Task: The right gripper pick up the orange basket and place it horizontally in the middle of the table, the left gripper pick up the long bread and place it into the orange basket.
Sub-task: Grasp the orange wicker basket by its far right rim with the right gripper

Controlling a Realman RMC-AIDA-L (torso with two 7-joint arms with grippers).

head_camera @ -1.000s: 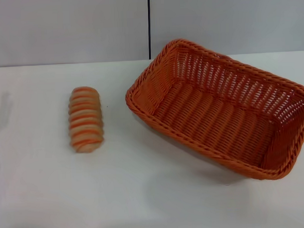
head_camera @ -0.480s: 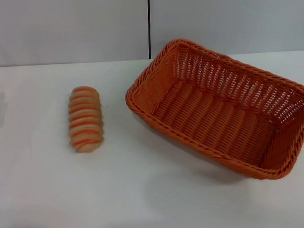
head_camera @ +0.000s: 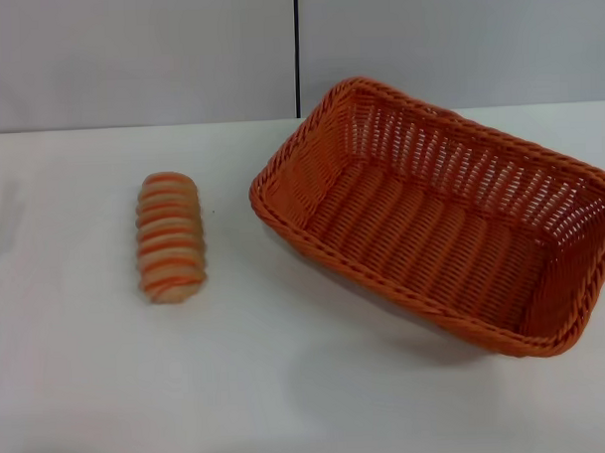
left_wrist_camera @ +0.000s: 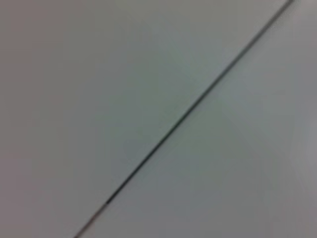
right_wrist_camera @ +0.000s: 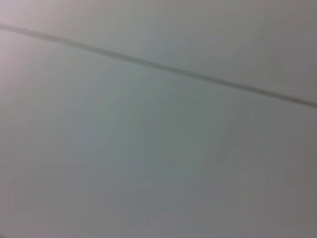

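Nothing on your white desk (head_camera: 288, 386) has shifted over the last second. The oblong tan striped bread (head_camera: 170, 237) lies left, apart from the skewed orange wicker basket (head_camera: 451, 216) at right. Neither hand is visible; grip state unknown. Task not begun.

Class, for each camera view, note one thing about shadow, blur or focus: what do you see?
Head view: sharp; the orange woven wicker basket throws a soft shadow on the white table at its near side; faint grey shadows at the table's left edge. Left wrist view: blurred, only a dark diagonal line on grey. Right wrist view: blurred, one faint slanted line.
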